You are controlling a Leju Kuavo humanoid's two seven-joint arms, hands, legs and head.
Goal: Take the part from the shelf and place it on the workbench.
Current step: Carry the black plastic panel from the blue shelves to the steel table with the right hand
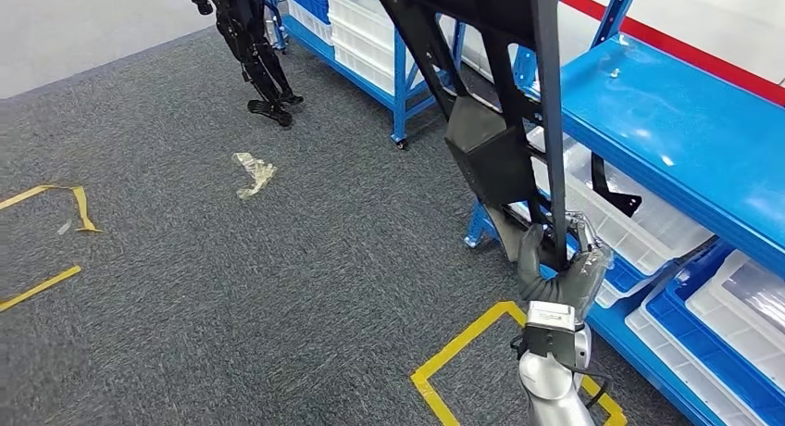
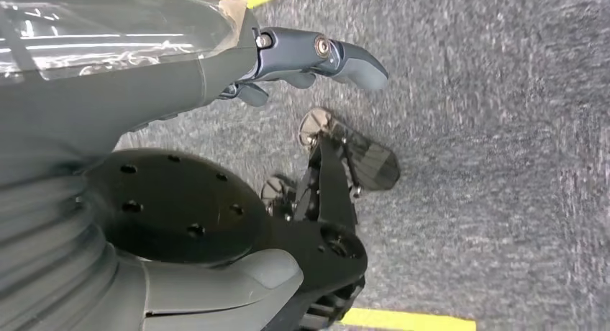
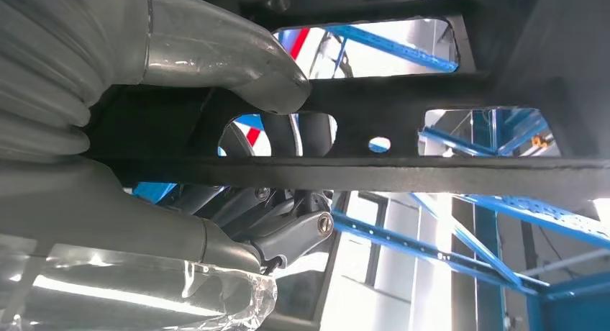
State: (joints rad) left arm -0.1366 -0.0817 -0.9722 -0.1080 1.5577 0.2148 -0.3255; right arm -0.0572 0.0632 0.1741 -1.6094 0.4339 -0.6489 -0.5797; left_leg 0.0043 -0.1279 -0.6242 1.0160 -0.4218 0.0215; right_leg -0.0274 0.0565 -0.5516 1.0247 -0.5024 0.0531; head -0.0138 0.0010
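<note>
Hand: right hand grips black part
Thumb: over the frame's bar
Background: blue shelf struts, 4 o'clock

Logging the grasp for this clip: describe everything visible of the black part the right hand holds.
The black part is a long, flat, matt frame, metal by its look, with slotted cut-outs, narrow bars and a boxy plate midway. It stands steeply tilted, rising out of frame, beside the blue shelf. The right hand grips its lower end, fingers wrapped around a bar.

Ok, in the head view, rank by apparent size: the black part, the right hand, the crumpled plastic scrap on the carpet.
1. black part, nearest the camera, which inflates it
2. right hand
3. plastic scrap, farther off, so its true size is unsure
</note>
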